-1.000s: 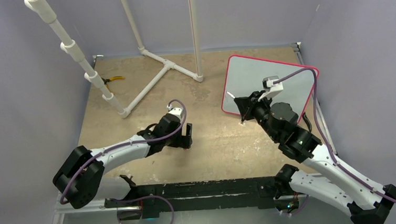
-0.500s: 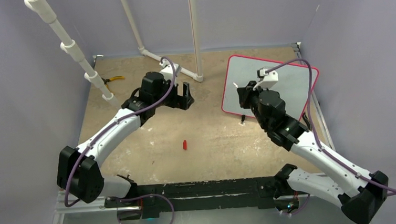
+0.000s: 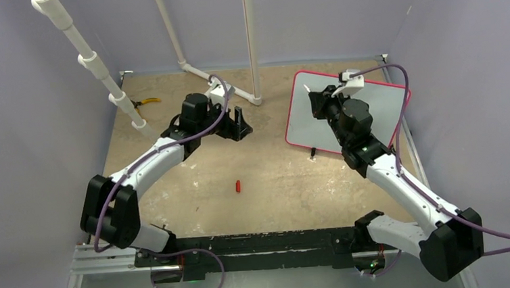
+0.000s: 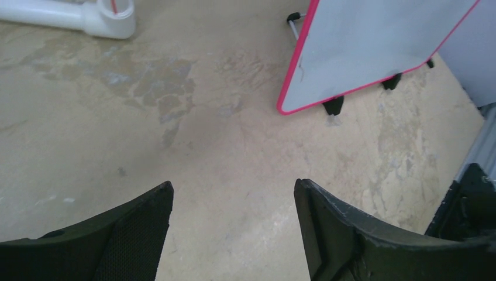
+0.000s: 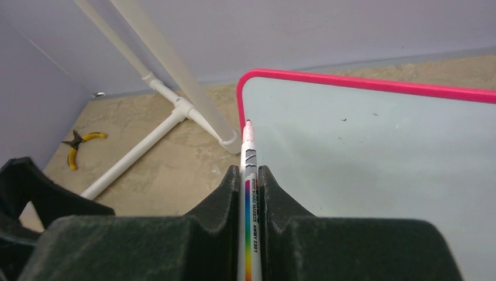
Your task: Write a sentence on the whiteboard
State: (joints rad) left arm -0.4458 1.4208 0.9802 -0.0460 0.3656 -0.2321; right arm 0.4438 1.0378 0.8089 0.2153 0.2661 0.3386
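The whiteboard [image 3: 298, 124] with its red-pink frame stands at the back right, and it also shows in the right wrist view [image 5: 374, 152] and the left wrist view [image 4: 374, 47]. No red lettering shows on it. My right gripper [image 3: 315, 104] is shut on a white marker [image 5: 248, 170] with a rainbow stripe. The marker's uncapped pink tip [image 5: 247, 124] is at the board's far left corner, by the frame. My left gripper [image 3: 239, 123] is open and empty above the bare table left of the board, with its fingers [image 4: 155, 205] wide apart.
A small red cap [image 3: 238, 185] lies on the table in the middle. A white PVC pipe frame [image 3: 202, 100] stands at the back left, and its pipes show in the right wrist view [image 5: 175, 105]. Yellow-handled pliers [image 3: 146, 102] lie by the back left wall.
My left arm has swung from mid table to the back centre, and the red cap now shows where it was. My right gripper has carried the marker toward the board's far left corner.
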